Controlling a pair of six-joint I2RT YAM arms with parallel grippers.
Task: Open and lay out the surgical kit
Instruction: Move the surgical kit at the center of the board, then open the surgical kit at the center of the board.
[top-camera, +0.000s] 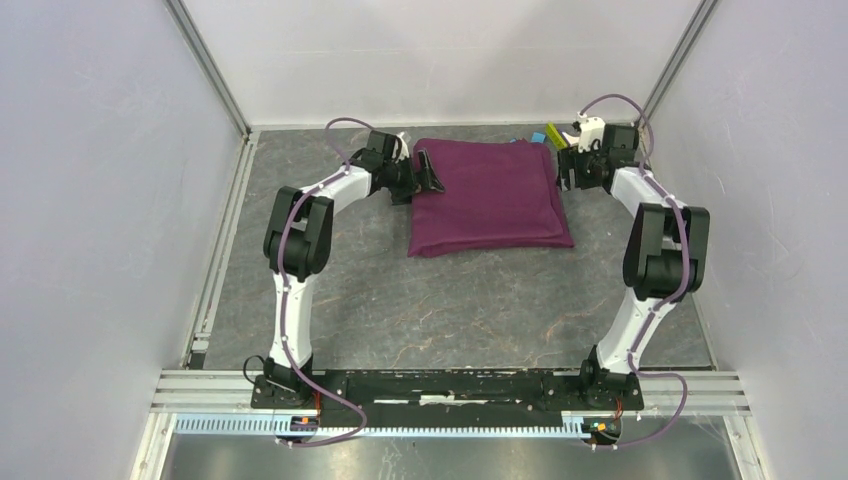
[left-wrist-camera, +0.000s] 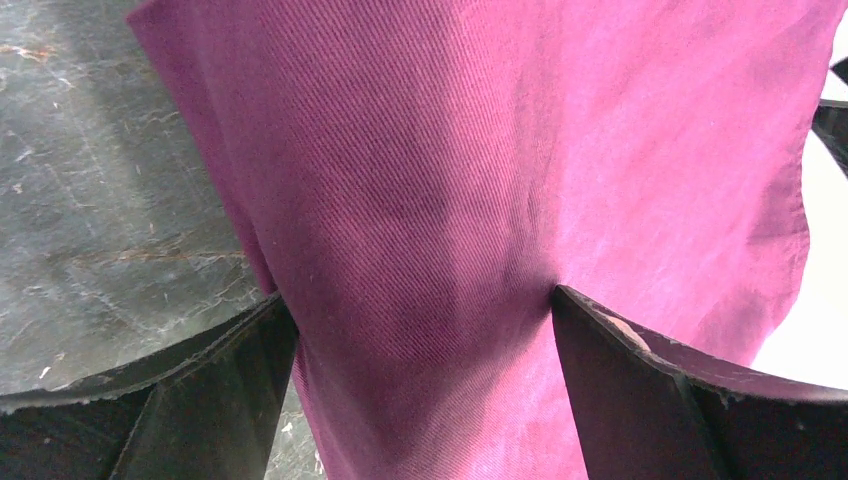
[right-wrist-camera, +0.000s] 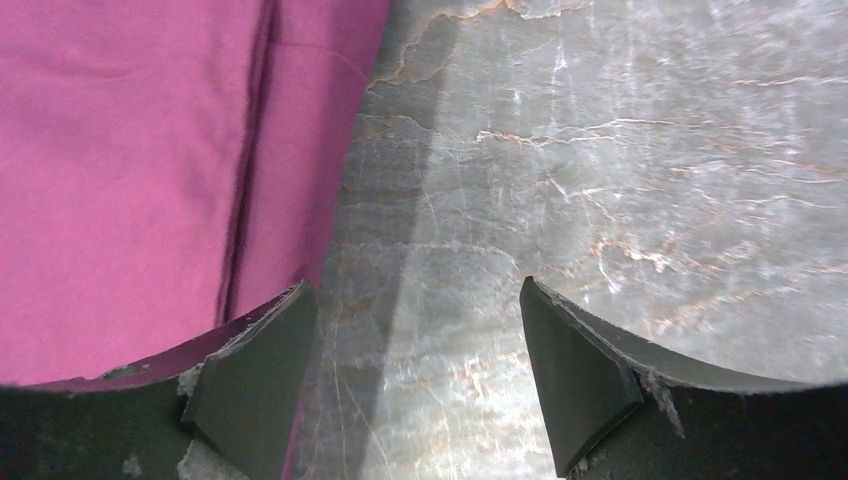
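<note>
Arms both stretched forward — left gripper (left-wrist-camera: 420, 315) spread wide over the folded plum-purple cloth (top-camera: 490, 195), right gripper (right-wrist-camera: 415, 300) open at its edge.

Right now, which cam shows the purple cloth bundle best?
Top external: the purple cloth shows nearly whole and folded, with only its far-left corner behind the left gripper. Left wrist gives just a close patch of fabric. Right wrist catches only its edge along the left, beside the table.
</note>
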